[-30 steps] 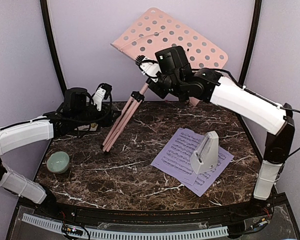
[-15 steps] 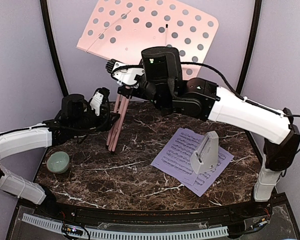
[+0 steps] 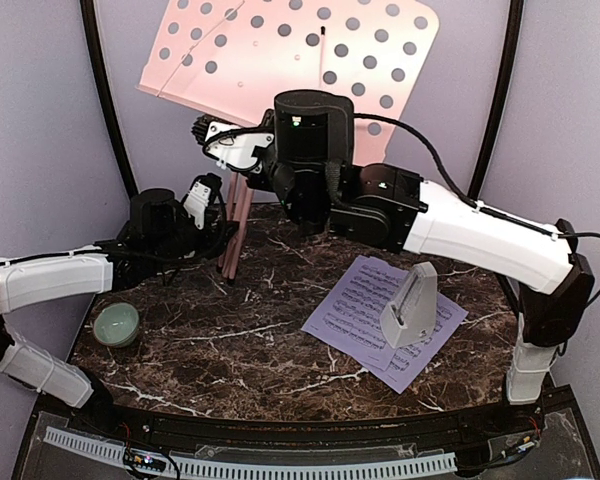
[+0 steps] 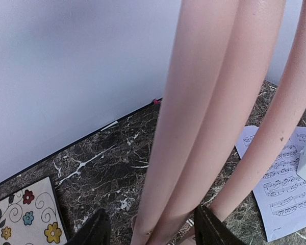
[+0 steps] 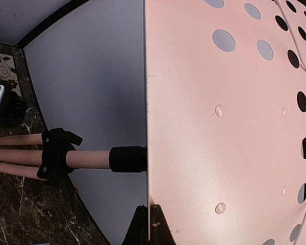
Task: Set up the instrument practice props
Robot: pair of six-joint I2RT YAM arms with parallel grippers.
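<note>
So here's where we were at. The pink perforated music stand (image 3: 280, 55) was up at 12 o'clock, its desk high against the back wall (image 3: 50, 120). The right gripper (image 5: 149, 224) was pressed together on the desk's edge, and in the wrist view we could see the pink sheet pinched right between the two dark fingers. The mast ran down from there through a black collar (image 5: 56, 155) to the tripod legs (image 4: 194, 102). Those were folded into one bundle, near upright with a slight lean, ending over the table (image 3: 250, 360) at about 10 o'clock. We couldn't tell whether the feet actually sat on the marble.

The left gripper (image 4: 150, 214) was spread around that leg bundle low down. One finger stood apart from the legs with a gap showing. The other sat right beside them, and whether it touched was too close for us to call.

The two sheet-music pages (image 3: 350, 300) lay overlapping on the marble at about 3 o'clock, and the little pyramid metronome (image 3: 410, 305) stood upright on top of them. The pale green bowl (image 3: 115, 323) sat at 8 o'clock, well apart from everything else. The floral coaster (image 4: 25, 219) lay by the wall at the back left and only showed in the two wrist views.
</note>
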